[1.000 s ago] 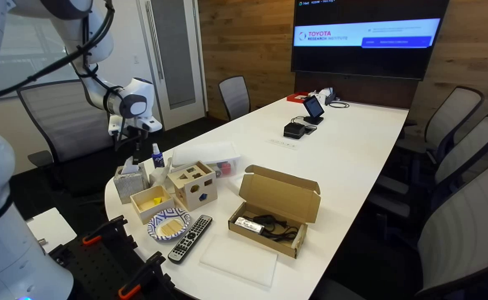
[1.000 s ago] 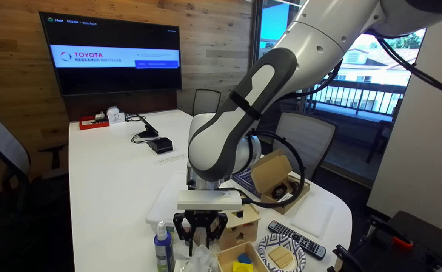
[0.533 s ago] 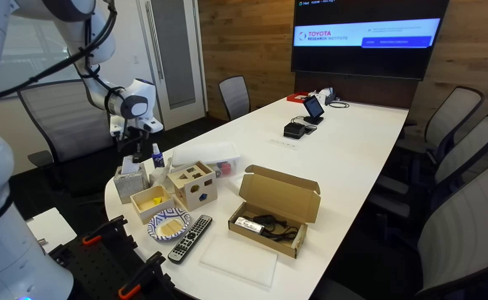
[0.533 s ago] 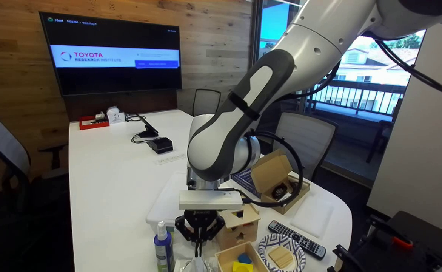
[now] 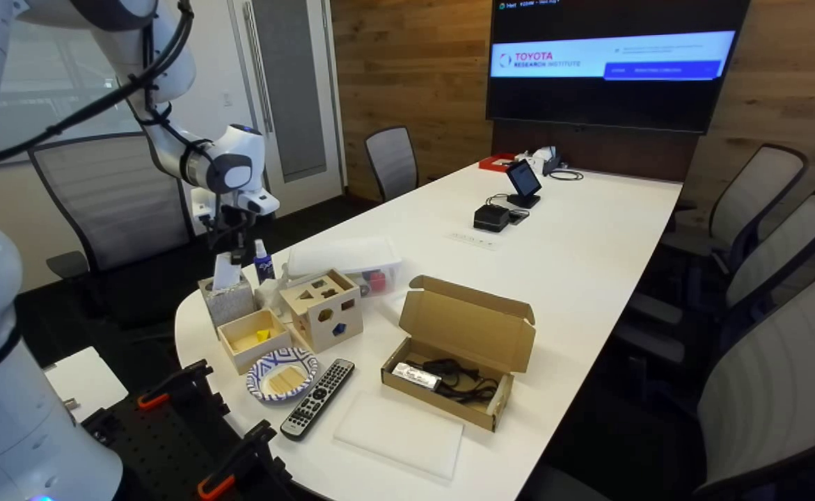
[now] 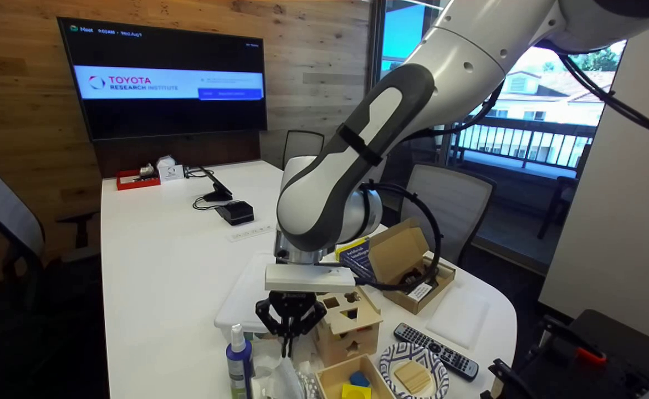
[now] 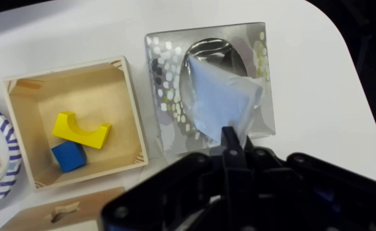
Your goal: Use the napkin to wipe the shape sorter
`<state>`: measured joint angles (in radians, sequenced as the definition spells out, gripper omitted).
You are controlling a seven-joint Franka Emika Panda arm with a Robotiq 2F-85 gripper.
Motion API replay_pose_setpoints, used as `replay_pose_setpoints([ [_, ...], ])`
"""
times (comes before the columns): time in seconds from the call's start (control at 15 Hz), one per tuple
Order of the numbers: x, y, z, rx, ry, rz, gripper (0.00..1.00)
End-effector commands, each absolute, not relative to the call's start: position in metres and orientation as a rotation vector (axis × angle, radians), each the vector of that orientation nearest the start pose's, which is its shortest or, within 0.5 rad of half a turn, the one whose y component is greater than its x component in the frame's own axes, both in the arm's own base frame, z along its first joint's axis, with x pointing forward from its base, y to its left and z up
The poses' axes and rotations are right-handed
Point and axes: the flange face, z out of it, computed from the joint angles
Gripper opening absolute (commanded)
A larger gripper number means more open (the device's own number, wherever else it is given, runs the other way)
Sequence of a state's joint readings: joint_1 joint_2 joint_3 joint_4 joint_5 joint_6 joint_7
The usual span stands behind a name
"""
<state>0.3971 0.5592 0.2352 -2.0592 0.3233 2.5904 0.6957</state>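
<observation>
The napkin (image 7: 220, 96), a thin white tissue, stands partly out of the oval opening of a patterned tissue box (image 7: 165, 134). My gripper (image 7: 236, 138) is shut on its upper edge; the napkin's lower end is still inside the box. In both exterior views the gripper (image 5: 237, 259) (image 6: 286, 353) is just above the box, with the napkin (image 5: 226, 271) (image 6: 287, 379) hanging below the fingertips. The shape sorter (image 5: 325, 316) (image 6: 349, 327), a light-wood cube with shaped holes, stands beside the box. Only a corner of the shape sorter (image 7: 69, 210) shows in the wrist view.
A wooden tray (image 7: 136, 122) with yellow and blue blocks stands between box and patterned bowl (image 5: 261, 390). A blue spray bottle (image 6: 239, 363), another crumpled tissue (image 5: 268, 296) and a lidded plastic bin (image 5: 341, 256) are close by. A remote (image 5: 318, 400) and cardboard box (image 5: 470, 323) lie farther off.
The gripper's fingers were apart one second ago and have closed on the napkin. The gripper has risen a little, drawing the napkin up. The tissue box has shifted slightly with it.
</observation>
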Motion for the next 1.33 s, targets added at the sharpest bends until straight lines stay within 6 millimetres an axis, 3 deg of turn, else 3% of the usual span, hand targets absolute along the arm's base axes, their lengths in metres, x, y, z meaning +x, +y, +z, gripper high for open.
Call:
replay_pose_setpoints([
  [0.0, 0.479, 0.334, 0.202, -2.870, 0.482, 0.199, 0.00],
  [0.4, 0.485, 0.325, 0.258, -2.905, 0.407, 0.032, 0.00],
  [0.6, 0.477, 0.302, 0.287, -2.870, 0.446, -0.105, 0.00],
  [1.0, 0.454, 0.237, 0.330, -2.754, 0.627, -0.482, 0.00],
  [1.27, 0.448, 0.170, 0.349, -2.705, 0.847, -0.655, 0.00],
])
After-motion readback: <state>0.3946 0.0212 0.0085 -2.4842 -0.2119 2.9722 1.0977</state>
